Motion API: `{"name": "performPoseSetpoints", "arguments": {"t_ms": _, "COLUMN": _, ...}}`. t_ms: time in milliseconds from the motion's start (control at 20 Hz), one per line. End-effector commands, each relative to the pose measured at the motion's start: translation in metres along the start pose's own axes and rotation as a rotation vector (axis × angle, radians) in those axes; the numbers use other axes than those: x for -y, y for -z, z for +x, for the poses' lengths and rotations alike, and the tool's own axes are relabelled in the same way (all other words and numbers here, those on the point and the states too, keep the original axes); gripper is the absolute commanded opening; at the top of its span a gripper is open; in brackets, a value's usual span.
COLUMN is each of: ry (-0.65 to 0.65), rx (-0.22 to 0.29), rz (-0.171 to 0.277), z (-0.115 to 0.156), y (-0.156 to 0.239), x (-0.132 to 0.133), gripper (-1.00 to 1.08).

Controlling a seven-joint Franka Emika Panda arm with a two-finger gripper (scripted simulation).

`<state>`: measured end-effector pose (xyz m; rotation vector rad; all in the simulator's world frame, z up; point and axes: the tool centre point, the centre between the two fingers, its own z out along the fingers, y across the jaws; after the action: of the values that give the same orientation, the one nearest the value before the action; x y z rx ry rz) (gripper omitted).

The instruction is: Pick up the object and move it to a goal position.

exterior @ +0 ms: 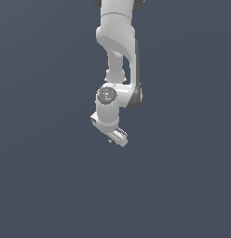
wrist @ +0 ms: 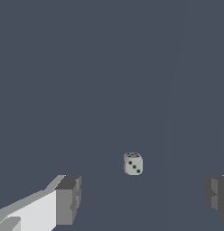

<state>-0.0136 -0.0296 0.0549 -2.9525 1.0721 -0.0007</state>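
The die, small, rigid and probably light, lies on the table between the spread, empty jaws of the gripper; grip two opposite flat faces.

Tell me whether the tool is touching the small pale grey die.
Apart. The wrist view shows the small pale grey die between the tool's open fingers, with bare floor on both sides.
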Motion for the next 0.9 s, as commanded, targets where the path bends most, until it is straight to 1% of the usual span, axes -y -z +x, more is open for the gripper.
{"name": "performPoseSetpoints", "arguments": {"t_ms": 0, "ry": -0.001, "rx": 0.001, "rz": -0.001, "z": 0.000, "y": -0.007, "x": -0.001, "gripper": 1.00}}
{"name": "performPoseSetpoints", "arguments": {"t_ms": 350, "ry": -0.004, "rx": 0.001, "rz": -0.001, "z": -0.001, "y": -0.039, "x": -0.001, "gripper": 1.00}}
{"name": "performPoseSetpoints", "arguments": {"t_ms": 600, "ry": -0.005, "rx": 0.000, "rz": -0.001, "z": 0.000, "y": -0.046, "x": -0.001, "gripper": 1.00}}
{"name": "performPoseSetpoints", "arguments": {"t_ms": 650, "ry": -0.005, "rx": 0.000, "rz": -0.001, "z": 0.000, "y": -0.046, "x": -0.001, "gripper": -1.00}}
{"name": "performPoseSetpoints", "arguments": {"t_ms": 850, "ry": -0.005, "rx": 0.000, "rz": -0.001, "z": 0.000, "y": -0.046, "x": -0.001, "gripper": -1.00}}
